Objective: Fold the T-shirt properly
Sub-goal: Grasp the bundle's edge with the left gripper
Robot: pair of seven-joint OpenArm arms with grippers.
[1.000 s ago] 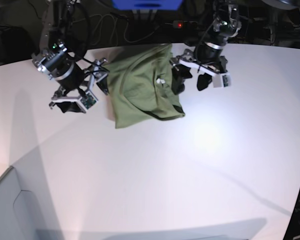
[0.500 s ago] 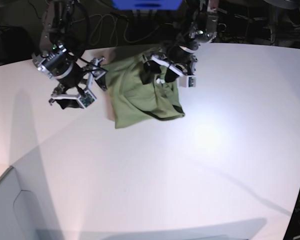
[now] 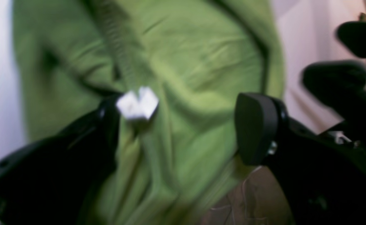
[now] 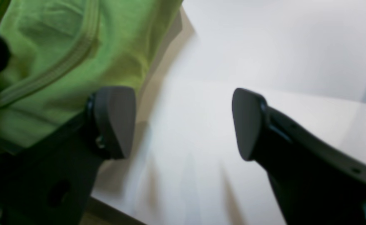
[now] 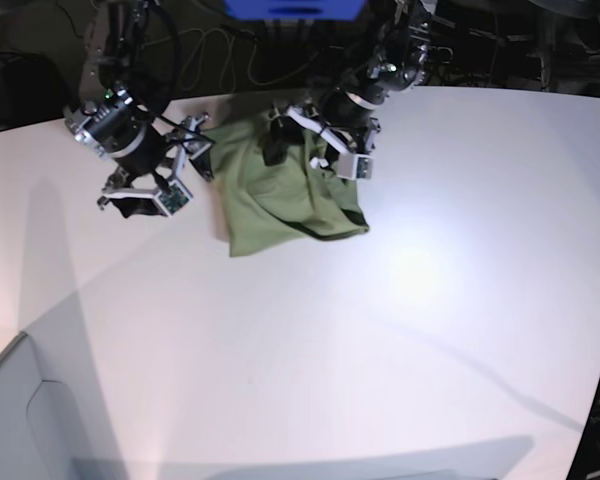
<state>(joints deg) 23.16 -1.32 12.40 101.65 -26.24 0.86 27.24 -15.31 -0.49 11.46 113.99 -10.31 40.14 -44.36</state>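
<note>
Near the frame's top, the left tool (image 5: 315, 148) hovers released over the green T-shirt (image 5: 280, 195), the right tool (image 5: 152, 180) released beside it; pinching one layer cleanly looks wise.

White table (image 5: 400, 330) fills most of base view, matte, w/ bright glare spot (image 5: 412, 268) right of centre. Long soft shadows across near part. Behind far edge: dark bkgd, tangled cables (image 5: 215, 50), blue box (image 5: 293, 8) top centre. Grey panel (image 5: 20, 420) at bottom-left corner. Far right edge drops off into black.
</note>
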